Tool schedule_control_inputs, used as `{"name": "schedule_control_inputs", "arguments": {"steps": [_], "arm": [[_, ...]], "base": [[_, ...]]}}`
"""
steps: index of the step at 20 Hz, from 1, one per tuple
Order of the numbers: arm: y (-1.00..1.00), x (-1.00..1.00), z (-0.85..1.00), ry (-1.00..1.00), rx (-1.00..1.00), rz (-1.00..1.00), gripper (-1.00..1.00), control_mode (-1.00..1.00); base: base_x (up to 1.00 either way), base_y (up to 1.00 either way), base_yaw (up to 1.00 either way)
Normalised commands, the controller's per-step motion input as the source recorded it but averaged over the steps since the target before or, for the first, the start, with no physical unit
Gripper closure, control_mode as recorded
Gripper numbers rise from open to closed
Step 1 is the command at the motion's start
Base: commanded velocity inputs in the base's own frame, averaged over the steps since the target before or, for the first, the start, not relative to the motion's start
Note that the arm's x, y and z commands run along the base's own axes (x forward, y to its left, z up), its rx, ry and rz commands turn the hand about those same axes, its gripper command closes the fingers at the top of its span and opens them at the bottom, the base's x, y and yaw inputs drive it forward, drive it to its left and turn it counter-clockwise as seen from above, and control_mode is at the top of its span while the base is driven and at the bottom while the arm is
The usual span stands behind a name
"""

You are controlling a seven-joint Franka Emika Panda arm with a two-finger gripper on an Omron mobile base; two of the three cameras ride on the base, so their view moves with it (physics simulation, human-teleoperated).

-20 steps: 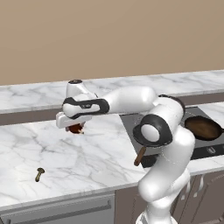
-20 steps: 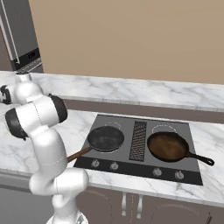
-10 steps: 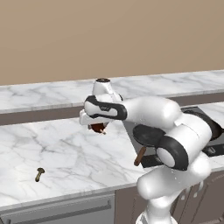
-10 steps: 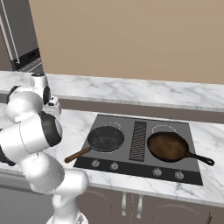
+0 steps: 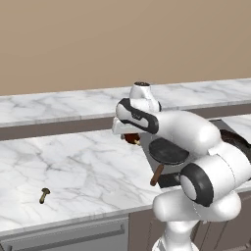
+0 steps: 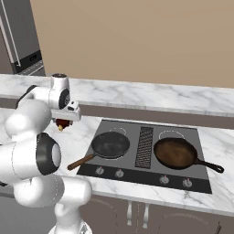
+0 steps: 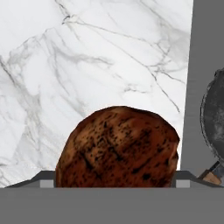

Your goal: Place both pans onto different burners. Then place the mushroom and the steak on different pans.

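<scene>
- While the gripper (image 5: pixel 131 138) carries it, the jaws clamp wide across the steak (image 7: pixel 118 146)
- It looks soft and slippery, so hold mid-slab

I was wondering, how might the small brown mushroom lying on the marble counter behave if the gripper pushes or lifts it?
The small brown mushroom looks tiny beside the black pan with the wooden handle, so it is probably very light. Its rounded cap and short stem suggest it may roll or pivot when nudged. Lying on its side on smooth marble, it could easily slide away from closing fingers.
</scene>
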Motion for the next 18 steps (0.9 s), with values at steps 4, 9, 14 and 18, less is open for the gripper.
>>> {"name": "schedule_control_inputs", "arguments": {"steps": [4, 9, 14, 18], "arm": [[-0.91, 0.00, 0.08, 0.00, 0.00, 0.00, 1.00, -1.00], [-0.94, 0.00, 0.00, 0.00, -0.02, 0.00, 1.00, -1.00], [-0.91, 0.00, 0.00, -0.01, -0.05, 0.00, 1.00, -1.00], [-0.88, 0.00, 0.00, 0.00, -0.07, 0.00, 1.00, -1.00]], "base": [[0.00, 0.00, 0.00], [0.00, 0.00, 0.00], [0.00, 0.00, 0.00], [0.00, 0.00, 0.00]]}}
